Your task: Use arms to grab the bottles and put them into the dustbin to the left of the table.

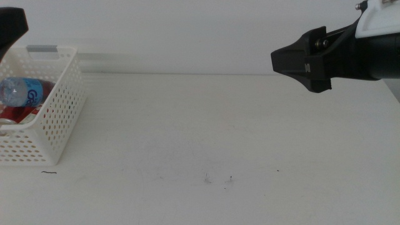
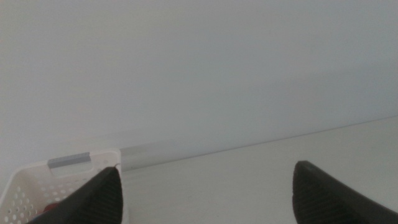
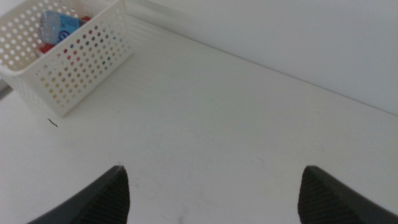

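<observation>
The white perforated dustbin (image 1: 59, 119) stands at the table's left edge. In it lie the clear water bottle with a blue label (image 1: 22, 90) and a red can (image 1: 22, 114). The yellow tea bottle is out of view. My right gripper (image 1: 299, 61) hangs open and empty high over the table's right side, far from the bin. Its wrist view shows the jaws wide apart (image 3: 214, 169), with the dustbin (image 3: 74, 68) and water bottle (image 3: 59, 23) beyond. My left gripper (image 2: 207, 169) is open and empty above the dustbin (image 2: 31, 186). Only a black part of the left arm (image 1: 9, 28) shows in the middle view.
The white table (image 1: 206, 131) carries only a few dark specks (image 1: 207, 180) near the front and a short dark mark (image 1: 49, 172) by the bin. A white wall runs behind the table.
</observation>
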`<action>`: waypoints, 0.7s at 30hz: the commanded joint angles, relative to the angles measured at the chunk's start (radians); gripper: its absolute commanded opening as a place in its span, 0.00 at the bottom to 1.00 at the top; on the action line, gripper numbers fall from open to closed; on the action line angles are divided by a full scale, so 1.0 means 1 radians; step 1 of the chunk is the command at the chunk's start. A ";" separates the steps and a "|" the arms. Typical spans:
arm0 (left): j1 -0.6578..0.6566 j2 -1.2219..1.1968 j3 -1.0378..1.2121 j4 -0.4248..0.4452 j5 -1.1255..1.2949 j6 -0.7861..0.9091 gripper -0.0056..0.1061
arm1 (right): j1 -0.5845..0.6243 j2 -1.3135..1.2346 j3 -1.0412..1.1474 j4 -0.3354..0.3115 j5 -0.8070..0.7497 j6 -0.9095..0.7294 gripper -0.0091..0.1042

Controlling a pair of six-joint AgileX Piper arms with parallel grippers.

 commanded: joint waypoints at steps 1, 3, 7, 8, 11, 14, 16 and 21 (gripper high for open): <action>-0.003 -0.005 0.006 0.000 -0.004 -0.001 0.89 | -0.003 -0.004 0.017 0.011 -0.028 -0.007 0.89; -0.001 -0.005 0.006 0.000 0.011 -0.001 0.89 | -0.042 -0.032 0.081 0.025 -0.136 -0.007 0.89; -0.001 -0.075 0.103 0.038 -0.059 -0.001 0.89 | -0.198 -0.137 0.277 0.056 -0.386 -0.007 0.89; 0.003 -0.105 0.152 0.040 -0.099 -0.001 0.89 | -0.237 -0.168 0.325 0.059 -0.411 -0.007 0.89; 0.032 -0.196 0.318 0.000 -0.229 -0.001 0.89 | -0.380 -0.300 0.518 0.068 -0.449 -0.007 0.89; 0.083 -0.288 0.499 -0.058 -0.301 -0.001 0.89 | -0.504 -0.457 0.691 0.070 -0.451 -0.007 0.89; 0.120 -0.367 0.601 -0.084 -0.308 -0.001 0.89 | -0.568 -0.578 0.802 0.101 -0.451 -0.007 0.89; 0.178 -0.559 0.799 -0.112 -0.307 -0.001 0.89 | -0.662 -0.877 1.001 0.095 -0.455 -0.007 0.89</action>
